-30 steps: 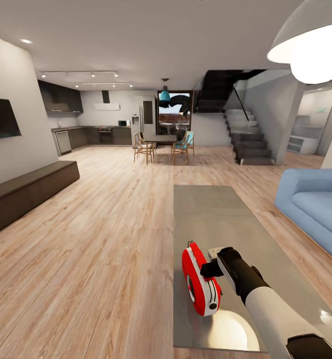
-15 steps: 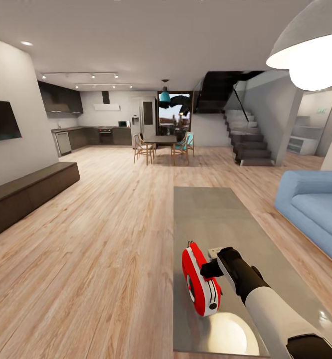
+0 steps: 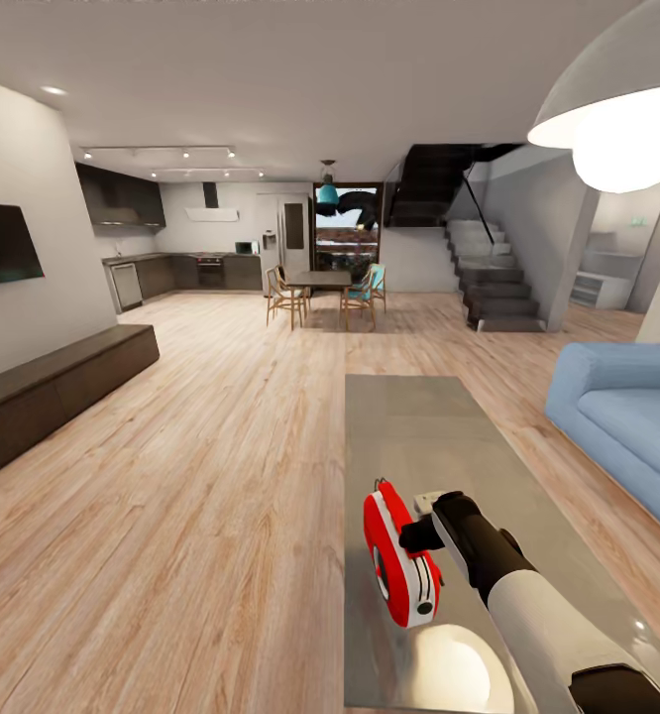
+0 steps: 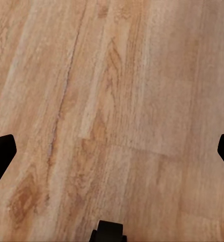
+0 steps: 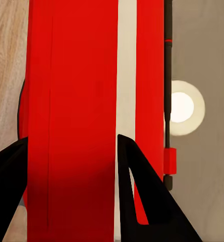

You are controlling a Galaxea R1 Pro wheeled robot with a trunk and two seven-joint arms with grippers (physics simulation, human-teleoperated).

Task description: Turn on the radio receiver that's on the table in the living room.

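The right fingers (image 5: 21, 196) straddle the red radio receiver (image 5: 92, 116), seemingly grasping it, above the table (image 3: 419, 416).

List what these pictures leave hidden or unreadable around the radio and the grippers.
- Radio receiver, head view: its switch or power state is too small to tell; the right gripper covers its far side.
- Right wrist view: the radio receiver is cut off by the edges.
- Left wrist view: only the left gripper's fingers peek in at the edges, over wood floor.
- Table: near end cut off by the bottom edge.
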